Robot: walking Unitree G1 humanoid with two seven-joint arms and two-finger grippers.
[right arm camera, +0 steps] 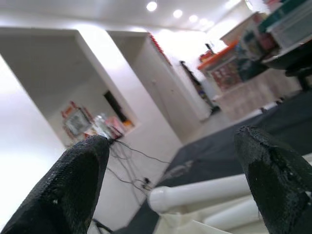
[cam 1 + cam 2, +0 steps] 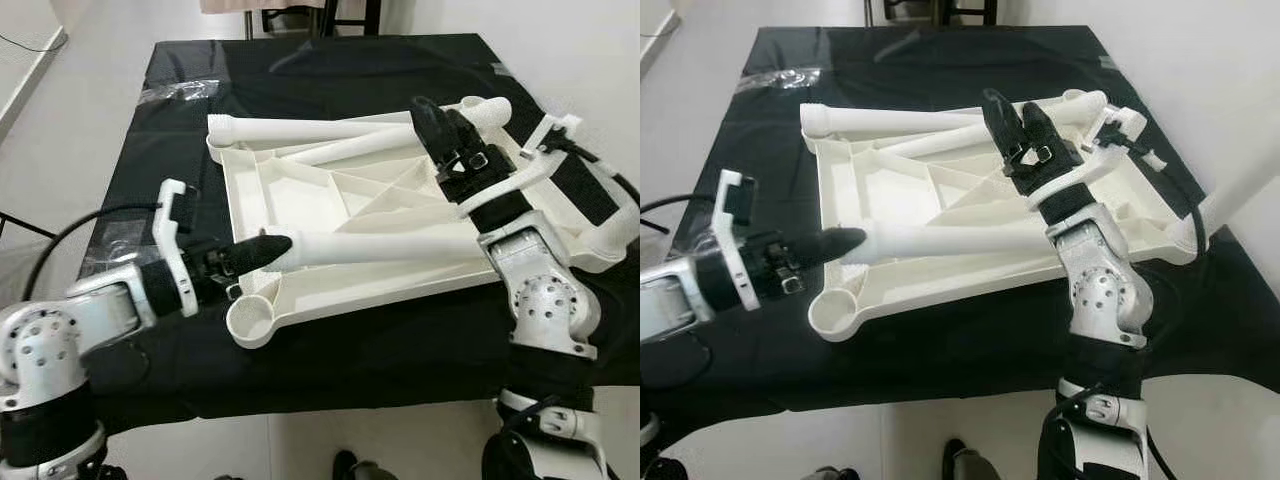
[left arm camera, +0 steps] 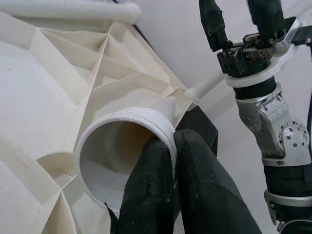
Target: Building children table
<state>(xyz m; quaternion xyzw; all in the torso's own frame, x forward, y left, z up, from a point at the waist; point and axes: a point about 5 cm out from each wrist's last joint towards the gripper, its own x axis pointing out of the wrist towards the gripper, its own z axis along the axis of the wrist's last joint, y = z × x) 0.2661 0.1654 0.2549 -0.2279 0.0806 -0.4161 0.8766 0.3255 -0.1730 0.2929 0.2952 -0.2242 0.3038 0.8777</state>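
The left end effector point(image 2: 262, 250), with its textured black fingers point(image 3: 161, 195), is clamped on the threaded rim of a hollow white plastic leg point(image 2: 385, 247). One finger sits inside the round open mouth and the other presses on the outside. This leg is a long smooth tube lying across the upside-down tabletop point(image 2: 300, 195), from the near left side toward the right.

The tabletop is a white plastic panel, roughly square, with a raised rim and thin ribs running diagonally across its underside. It rests tilted on the counter point(image 2: 170, 140), which is covered in a black cloth, and it takes up most of the middle. A round cup-shaped socket point(image 2: 250, 322) stands open at the tabletop's near left corner, just beside the clamped leg end. Two more white legs point(image 2: 320, 130) lie across the far edge of the tabletop, crossing each other.

The right end effector point(image 2: 447, 125) hovers above the far right part of the tabletop, its two black fingers spread apart and holding nothing. Another white leg point(image 2: 1240, 195) sticks out past the counter's right edge.
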